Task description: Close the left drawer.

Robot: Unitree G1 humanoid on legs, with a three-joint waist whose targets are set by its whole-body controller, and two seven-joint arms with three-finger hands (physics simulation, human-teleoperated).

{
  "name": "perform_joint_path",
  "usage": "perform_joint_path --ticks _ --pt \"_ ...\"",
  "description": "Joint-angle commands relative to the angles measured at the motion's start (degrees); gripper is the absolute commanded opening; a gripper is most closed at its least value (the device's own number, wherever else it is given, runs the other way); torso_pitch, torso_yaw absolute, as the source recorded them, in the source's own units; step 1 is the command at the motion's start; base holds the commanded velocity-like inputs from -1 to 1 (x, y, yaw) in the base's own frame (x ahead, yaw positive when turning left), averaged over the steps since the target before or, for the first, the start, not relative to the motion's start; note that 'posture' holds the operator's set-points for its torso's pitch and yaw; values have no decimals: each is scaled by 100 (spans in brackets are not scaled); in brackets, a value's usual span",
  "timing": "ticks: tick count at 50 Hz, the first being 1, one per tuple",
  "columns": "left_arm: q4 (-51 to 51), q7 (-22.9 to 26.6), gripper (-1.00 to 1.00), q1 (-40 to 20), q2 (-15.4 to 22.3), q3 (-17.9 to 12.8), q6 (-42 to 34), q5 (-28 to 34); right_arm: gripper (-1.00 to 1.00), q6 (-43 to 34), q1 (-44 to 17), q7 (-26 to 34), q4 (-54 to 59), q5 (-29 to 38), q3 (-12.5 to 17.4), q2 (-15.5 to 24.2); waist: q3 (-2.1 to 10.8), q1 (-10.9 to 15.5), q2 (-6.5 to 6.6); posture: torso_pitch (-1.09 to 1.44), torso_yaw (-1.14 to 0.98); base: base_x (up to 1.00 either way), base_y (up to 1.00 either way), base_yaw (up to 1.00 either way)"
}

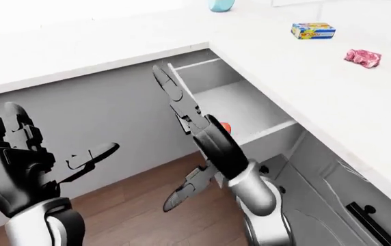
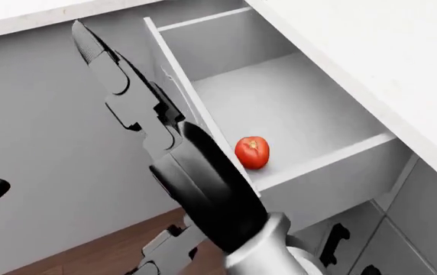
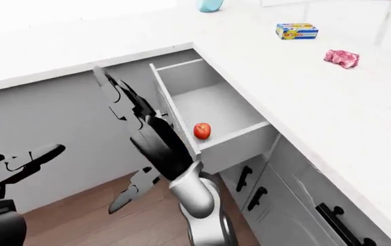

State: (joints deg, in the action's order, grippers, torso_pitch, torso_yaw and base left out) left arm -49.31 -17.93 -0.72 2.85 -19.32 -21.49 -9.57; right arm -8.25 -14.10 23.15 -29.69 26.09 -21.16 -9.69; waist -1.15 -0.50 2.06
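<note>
We saw the pale grey pulled-out left drawer (image 3: 209, 115) standing open beneath the white desk (image 3: 332, 102), a round red tomato (image 3: 202, 130) lying inside near its front panel. Our black right hand (image 3: 124, 107) stood just outside that panel, fingers spread wide and extended, gripping nothing. Our black left hand (image 1: 18, 154) hovered well apart from the drawer, to its left, fingers likewise splayed and empty.
</note>
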Motion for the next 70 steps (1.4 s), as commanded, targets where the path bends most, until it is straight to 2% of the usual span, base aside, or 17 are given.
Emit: perform_joint_path --ticks 1,7,14,16,21,26,34,48,52,60,70 --pt "-223 6 100 -84 49 -19 136 1 100 291 -43 -82 -61 -63 -57 -66 92 -5 35 0 0 0 0 0" --pt "-214 -6 100 -87 51 -6 141 -6 100 651 139 -155 411 -106 -181 -76 104 -9 42 0 0 0 0 0" --pt "-302 -29 100 -111 90 -129 46 -100 100 896 414 -218 731 -114 -475 -100 104 -13 46 0 0 0 0 0" --pt "-311 -35 100 -108 98 -169 37 -136 100 898 417 -238 866 -287 -368 -107 104 -15 52 0 0 0 0 0" --pt "-150 -20 100 -86 64 -17 207 45 100 927 429 -386 1692 -918 -86 -86 105 -7 48 0 0 0 0 0" --pt "-189 -16 100 -79 65 -60 185 4 100 812 428 -385 2124 -1309 -31 -97 120 -13 39 0 0 0 0 0" --pt "-157 -22 100 -83 63 -52 215 6 100 952 415 -563 2771 -1310 66 -119 115 -4 41 0 0 0 0 0" --pt "-132 -37 100 -65 53 -51 256 9 100 1434 703 -2111 3045 -1670 253 -163 113 18 36 0 0 0 0 0" --pt "-143 -42 100 -71 54 -52 247 5 100 1477 692 -2223 3100 -1692 234 -131 110 18 26 0 0 0 0 0" --pt "-146 -37 100 -61 51 -67 249 -19 100 1487 645 -2489 3286 -1902 390 -137 105 23 14 0 0 0 0 0" --pt "-146 -51 100 -68 56 -56 248 -25 100 1408 435 -2502 3693 -2212 616 -154 107 24 5 0 0 0 0 0"
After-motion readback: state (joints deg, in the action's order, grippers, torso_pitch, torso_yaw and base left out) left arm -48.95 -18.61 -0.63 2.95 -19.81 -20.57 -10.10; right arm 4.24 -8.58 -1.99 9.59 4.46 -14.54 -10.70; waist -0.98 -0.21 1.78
